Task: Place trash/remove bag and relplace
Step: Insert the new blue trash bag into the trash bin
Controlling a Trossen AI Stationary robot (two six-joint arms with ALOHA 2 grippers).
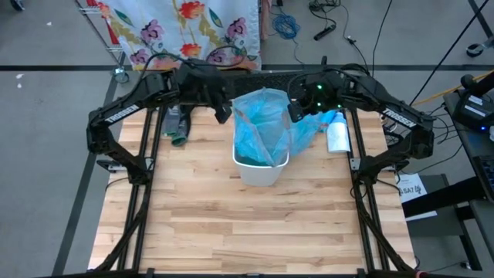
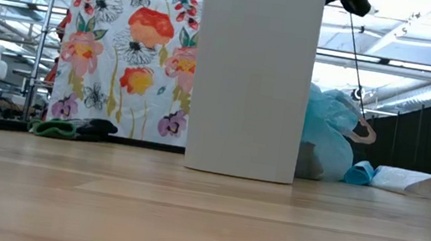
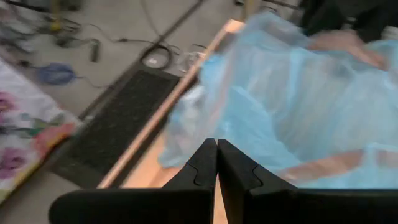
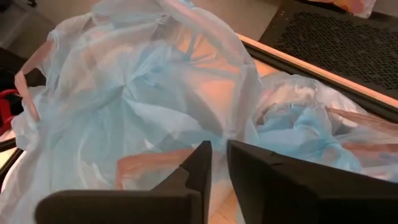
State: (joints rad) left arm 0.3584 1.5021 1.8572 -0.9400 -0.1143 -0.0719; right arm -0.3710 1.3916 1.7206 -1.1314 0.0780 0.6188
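At the table's far edge: fresh liner in the bin, not yet seated.
A thin light-blue plastic bag (image 1: pixel 258 127) stands bunched up out of the white plastic wastebasket (image 1: pixel 261 168), rim not folded over. A second blue bag (image 1: pixel 315 127) lies beside it, apparently the removed one. Left gripper (image 3: pixel 217 163) is pressed together, holding nothing; right gripper (image 4: pixel 219 163) is slightly parted, empty. No loose trash is visible; likely bagged.
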